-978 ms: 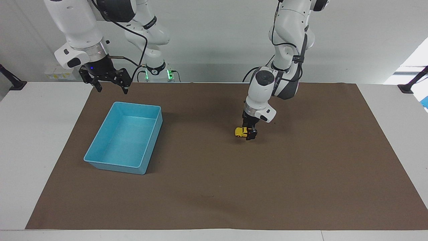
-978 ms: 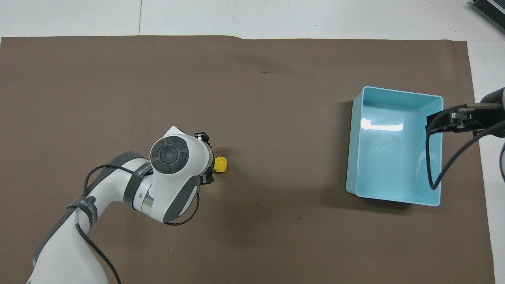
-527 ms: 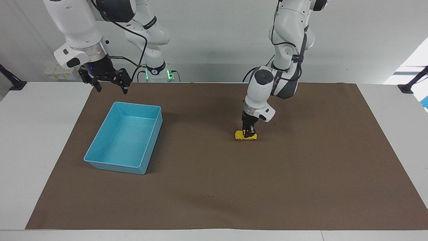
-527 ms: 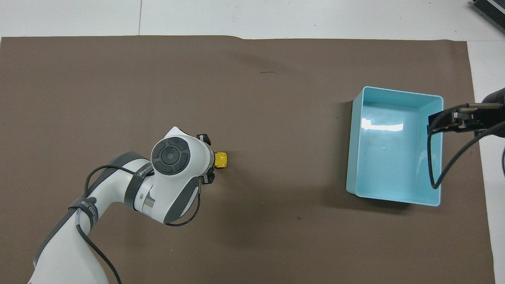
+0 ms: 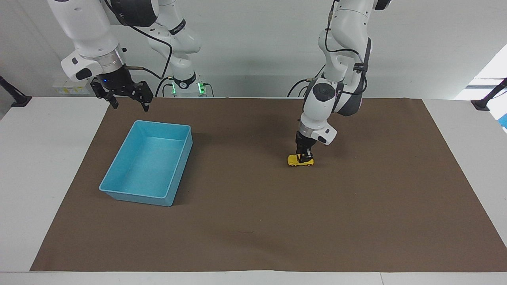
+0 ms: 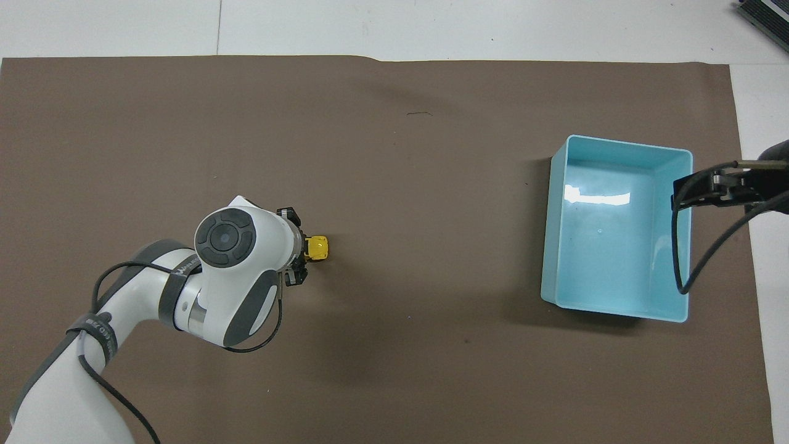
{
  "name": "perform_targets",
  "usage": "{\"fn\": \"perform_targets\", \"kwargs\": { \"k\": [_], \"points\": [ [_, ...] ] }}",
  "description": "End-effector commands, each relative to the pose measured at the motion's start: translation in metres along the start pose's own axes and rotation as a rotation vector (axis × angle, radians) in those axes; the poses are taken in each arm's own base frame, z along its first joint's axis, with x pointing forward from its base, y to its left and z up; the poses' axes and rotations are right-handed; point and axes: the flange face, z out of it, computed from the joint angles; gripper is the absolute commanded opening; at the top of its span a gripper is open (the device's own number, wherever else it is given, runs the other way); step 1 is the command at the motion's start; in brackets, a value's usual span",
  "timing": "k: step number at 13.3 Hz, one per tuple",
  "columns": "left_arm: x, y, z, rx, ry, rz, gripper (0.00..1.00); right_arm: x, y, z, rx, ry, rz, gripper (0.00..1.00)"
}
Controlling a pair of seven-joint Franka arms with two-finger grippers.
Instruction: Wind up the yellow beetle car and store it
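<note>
Left claw (image 5: pixel 304 155) clamped down on the yellow beetle car (image 5: pixel 300 160), wheels on the brown mat (image 5: pixel 253 221) near the middle of the table (image 5: pixel 43 158), toward the left arm's end. A second ago: fingers wider around the tilted car, resting on the mat. A moment ago: pinched onto the car, wheels down. Now: same grip, but car and claw dragged along the mat toward the left arm's end, away from the blue bin (image 5: pixel 148 162). In the overhead view, only the car's nose (image 6: pixel 318 247) peeking out from under the wrist.

Reads as the wind-up stroke of a pull-back toy: pressed down and drawn backward to load the spring. Probably more dragging or repeat strokes needed before a lift. Storing not yet begun; bin empty, well apart from the car, at the right arm's end of the table.

Right claw (image 5: pixel 126 97) spread wide, holding nothing, hanging over the table edge just on the robots' side of the bin; right arm waiting.

Risk worth watching: wheels slipping on the mat rather than turning, leaving the spring unwound.
</note>
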Motion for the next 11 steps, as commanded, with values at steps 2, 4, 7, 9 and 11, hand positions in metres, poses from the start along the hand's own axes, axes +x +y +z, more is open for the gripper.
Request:
{"fn": "perform_targets", "kwargs": {
  "k": [2,4,7,9,11],
  "points": [
    [0.052,0.008,0.032,0.040,0.029,-0.065,0.00,0.001,-0.004,-0.002,0.023,0.012,-0.034,1.00],
    [0.066,0.009,0.033,0.048,0.036,-0.088,0.00,0.001,-0.004,-0.002,0.028,0.012,-0.035,1.00],
    [0.075,0.013,0.033,0.048,0.037,-0.107,0.00,0.000,-0.005,0.000,0.027,0.009,-0.035,1.00],
    [0.074,0.015,0.032,0.044,0.035,-0.108,0.00,-0.003,-0.005,0.001,0.026,0.006,-0.034,1.00],
    [0.070,0.022,0.028,0.039,0.032,-0.111,0.24,-0.004,-0.005,0.001,0.025,0.004,-0.031,1.00]
  ]
}}
